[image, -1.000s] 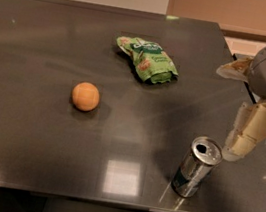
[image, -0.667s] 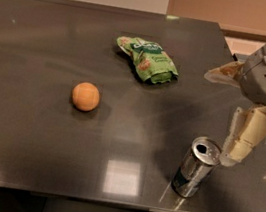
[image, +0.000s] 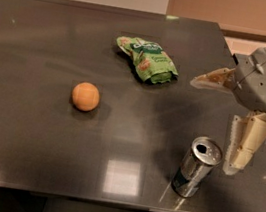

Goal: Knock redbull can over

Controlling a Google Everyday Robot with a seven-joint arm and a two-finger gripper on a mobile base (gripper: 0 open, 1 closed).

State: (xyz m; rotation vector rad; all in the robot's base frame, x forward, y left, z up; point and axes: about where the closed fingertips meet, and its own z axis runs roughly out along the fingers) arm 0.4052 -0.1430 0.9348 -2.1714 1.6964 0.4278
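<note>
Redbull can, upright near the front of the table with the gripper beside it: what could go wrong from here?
1. The can stands close to the front edge of the table; once tipped, it may roll off.
2. The open gripper hangs just beside the can, one finger next to its top; a high push might slip over the rim without toppling it.

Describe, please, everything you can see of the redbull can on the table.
The redbull can is slim, shiny silver metal, with dark blue-teal marks near its base and a pull-tab top showing a dark opening. It stands upright on the dark table near the front edge, right of centre, not yet knocked over. The open gripper is just to its right, one finger hanging beside the rim; whether it touches cannot be told.
</note>
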